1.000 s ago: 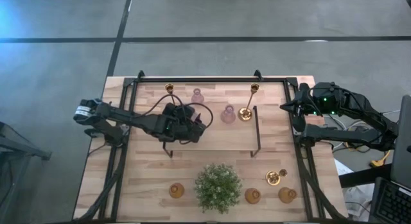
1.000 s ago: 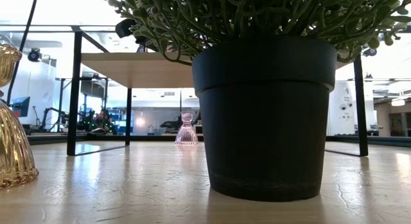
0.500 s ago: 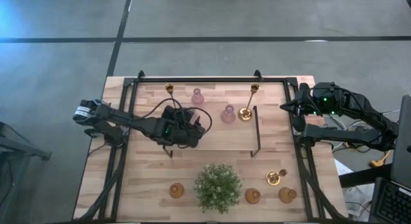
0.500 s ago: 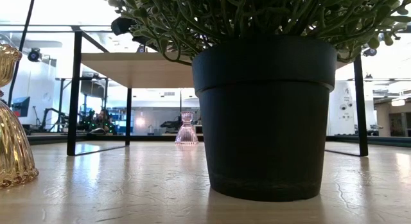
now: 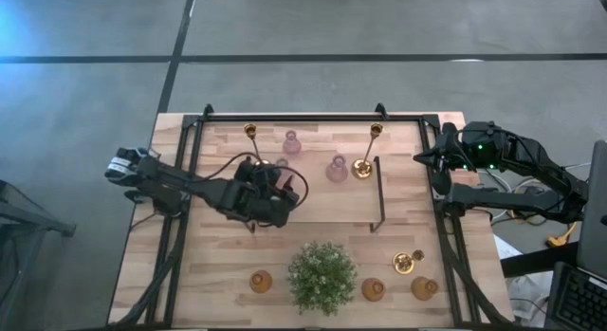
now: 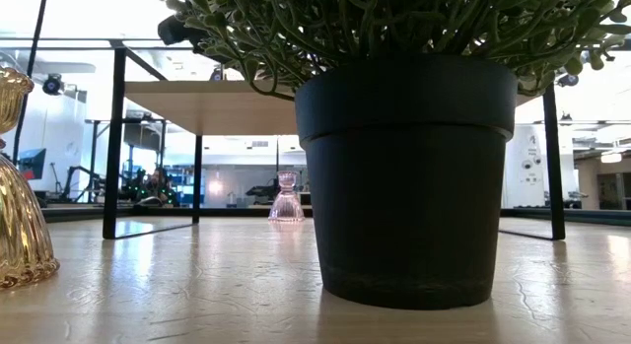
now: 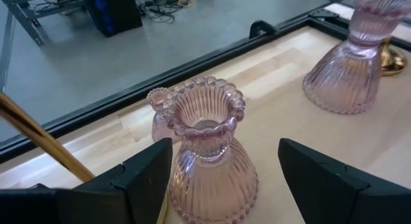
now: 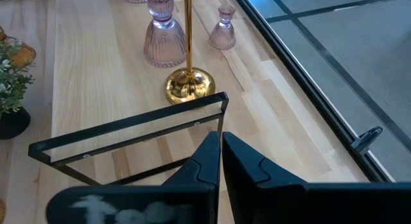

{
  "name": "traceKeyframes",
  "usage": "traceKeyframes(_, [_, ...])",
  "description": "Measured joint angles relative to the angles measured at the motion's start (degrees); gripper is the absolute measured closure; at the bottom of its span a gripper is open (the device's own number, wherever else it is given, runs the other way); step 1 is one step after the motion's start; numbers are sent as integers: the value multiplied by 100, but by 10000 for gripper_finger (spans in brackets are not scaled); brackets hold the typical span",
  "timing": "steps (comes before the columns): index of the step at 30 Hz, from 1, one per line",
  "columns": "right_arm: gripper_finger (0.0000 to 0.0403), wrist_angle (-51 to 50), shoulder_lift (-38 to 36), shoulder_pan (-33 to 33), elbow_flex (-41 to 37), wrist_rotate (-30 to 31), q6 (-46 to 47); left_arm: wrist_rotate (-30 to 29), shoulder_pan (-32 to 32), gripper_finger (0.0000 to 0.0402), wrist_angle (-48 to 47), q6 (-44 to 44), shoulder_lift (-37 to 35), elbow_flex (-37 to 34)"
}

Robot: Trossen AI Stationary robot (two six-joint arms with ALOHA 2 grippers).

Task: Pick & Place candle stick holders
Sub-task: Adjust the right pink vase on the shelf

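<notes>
A squat pink-lilac glass holder (image 7: 209, 160) stands upright on its base on the raised wooden shelf (image 5: 332, 203). My left gripper (image 7: 225, 147) is open, with one finger on either side of the holder and a gap to each. In the high view my left gripper (image 5: 275, 182) is over the shelf's left part. Two more pink holders (image 5: 337, 168) (image 5: 291, 141) and two brass sticks (image 5: 361, 166) (image 5: 251, 132) stand nearby. My right gripper (image 8: 220, 144) is shut and empty at the table's far right (image 5: 427, 160).
A bushy green plant in a black pot (image 5: 322, 274) stands at the near middle and fills the low view (image 6: 404, 176). Amber glass holders (image 5: 261, 281) (image 5: 373, 289) (image 5: 424, 288) and a short brass holder (image 5: 408, 263) stand along the near edge. The shelf's black frame (image 8: 128, 131) is by my right gripper.
My left gripper has moved a little toward the table's near side. The holder still stands on the shelf between the open fingers.
</notes>
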Motion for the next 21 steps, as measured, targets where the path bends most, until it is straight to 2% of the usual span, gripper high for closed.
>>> traceKeyframes(10, [390, -1, 0, -1, 0, 1, 0, -52, -411, 115, -54, -9, -36, 0])
traceKeyframes(17, [390, -1, 1, -1, 0, -1, 0, -216, -1046, 115, -52, 33, -211, 11])
traceKeyframes(21, [390, -1, 1, 0, 0, 2, 0, -323, -1500, 115, -42, 463, -439, 11])
